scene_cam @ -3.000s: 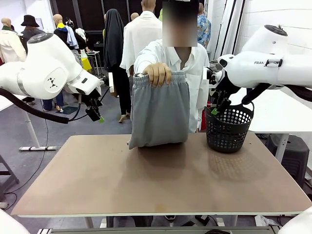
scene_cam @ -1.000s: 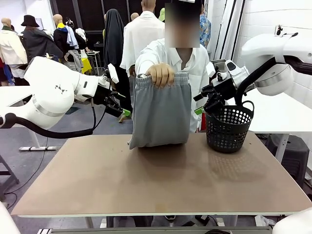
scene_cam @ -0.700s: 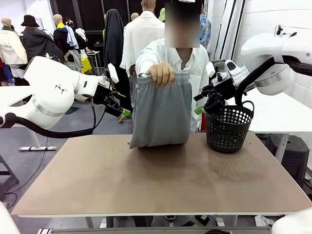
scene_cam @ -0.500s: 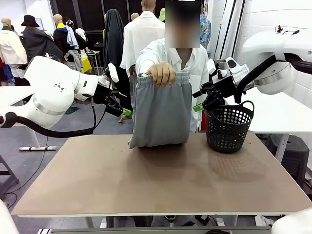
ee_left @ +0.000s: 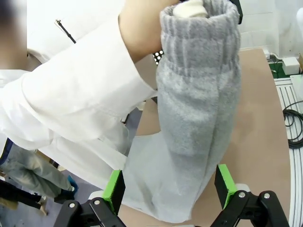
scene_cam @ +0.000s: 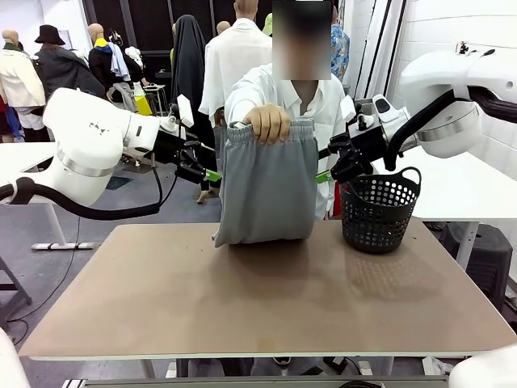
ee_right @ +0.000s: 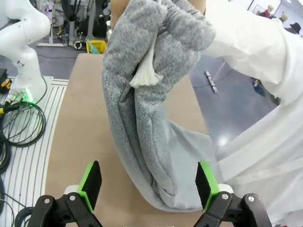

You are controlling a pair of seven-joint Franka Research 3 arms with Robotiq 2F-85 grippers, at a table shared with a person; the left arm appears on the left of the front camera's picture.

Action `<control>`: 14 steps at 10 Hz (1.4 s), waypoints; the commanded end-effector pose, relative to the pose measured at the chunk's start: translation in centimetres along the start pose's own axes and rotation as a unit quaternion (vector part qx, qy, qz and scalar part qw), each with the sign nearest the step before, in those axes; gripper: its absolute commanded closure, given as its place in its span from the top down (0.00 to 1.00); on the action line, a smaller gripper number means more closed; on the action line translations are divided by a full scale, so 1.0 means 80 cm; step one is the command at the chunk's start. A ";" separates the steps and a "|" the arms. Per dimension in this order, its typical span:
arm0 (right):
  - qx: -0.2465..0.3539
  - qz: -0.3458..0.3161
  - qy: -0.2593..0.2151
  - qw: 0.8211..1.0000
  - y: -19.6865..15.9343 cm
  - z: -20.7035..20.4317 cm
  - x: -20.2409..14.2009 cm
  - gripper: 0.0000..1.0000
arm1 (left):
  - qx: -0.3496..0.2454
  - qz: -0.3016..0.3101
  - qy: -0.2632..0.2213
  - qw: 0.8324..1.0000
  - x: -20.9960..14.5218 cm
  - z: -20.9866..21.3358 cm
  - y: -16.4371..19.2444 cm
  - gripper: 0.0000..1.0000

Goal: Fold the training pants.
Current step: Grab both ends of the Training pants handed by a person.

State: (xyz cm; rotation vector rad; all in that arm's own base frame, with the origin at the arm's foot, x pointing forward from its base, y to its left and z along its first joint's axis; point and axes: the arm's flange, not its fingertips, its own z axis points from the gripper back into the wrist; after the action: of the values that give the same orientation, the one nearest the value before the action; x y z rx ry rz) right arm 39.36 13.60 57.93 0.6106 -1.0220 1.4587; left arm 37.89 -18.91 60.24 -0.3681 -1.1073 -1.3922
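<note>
A person in a white shirt holds the light grey training pants [scene_cam: 266, 182] up by the gathered waistband with one hand [scene_cam: 266, 124]; the lower end rests on the table. My left gripper [scene_cam: 208, 173] hovers open just left of the pants at mid height. On the other side, my right gripper [scene_cam: 325, 172] stands open close to their right edge. In the left wrist view the pants [ee_left: 199, 118] hang between my green pads [ee_left: 113, 189], apart from them. The right wrist view shows the pants [ee_right: 151, 113] and pale drawstring [ee_right: 146, 71] ahead of my open fingers [ee_right: 91, 183].
A black mesh basket [scene_cam: 378, 212] stands at the table's far right, just below my right gripper. The brown tabletop [scene_cam: 258, 299] stretches wide in front of the pants. Clothed mannequins stand behind the person, beyond the table.
Both grippers have drifted inward toward the hanging pants, the left one rightward and the right one leftward. The person keeps the pants still.
</note>
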 end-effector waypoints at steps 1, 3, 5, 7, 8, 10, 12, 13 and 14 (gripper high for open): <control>0.003 0.005 -0.028 1.000 0.000 -0.004 -0.008 1.00 | -0.010 0.003 -0.032 0.999 -0.007 -0.019 0.009 1.00; 0.002 0.003 -0.053 0.999 -0.003 -0.006 -0.010 1.00 | -0.023 0.009 -0.042 0.999 -0.006 -0.028 0.005 1.00; 0.012 0.003 -0.067 0.998 -0.006 -0.010 -0.011 1.00 | -0.035 0.016 -0.052 0.998 -0.006 -0.033 0.000 1.00; 0.019 0.004 -0.076 0.997 -0.005 -0.014 -0.015 1.00 | -0.043 0.026 -0.066 0.997 -0.006 -0.038 -0.003 1.00; 0.025 0.004 -0.087 0.996 -0.006 -0.016 -0.016 1.00 | -0.047 0.037 -0.080 0.995 -0.007 -0.041 -0.003 1.00; 0.032 0.006 -0.099 0.995 -0.005 -0.023 -0.014 1.00 | -0.044 0.058 -0.102 0.992 -0.005 -0.048 -0.003 1.00; 0.037 0.010 -0.111 0.993 -0.004 -0.027 -0.015 1.00 | -0.043 0.067 -0.107 0.991 -0.006 -0.055 -0.003 1.00; 0.037 0.011 -0.116 0.992 -0.004 -0.028 -0.014 1.00 | -0.041 0.073 -0.112 0.990 -0.006 -0.058 -0.002 1.00; 0.038 0.013 -0.124 0.992 -0.002 -0.028 -0.013 1.00 | -0.031 0.081 -0.119 0.989 -0.004 -0.061 -0.003 1.00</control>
State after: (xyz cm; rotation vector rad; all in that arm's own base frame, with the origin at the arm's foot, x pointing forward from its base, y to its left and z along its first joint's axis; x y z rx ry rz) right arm 39.80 14.85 56.38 0.8285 -1.1294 1.4679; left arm 39.16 -22.12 57.77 -0.6613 -1.1529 -1.2679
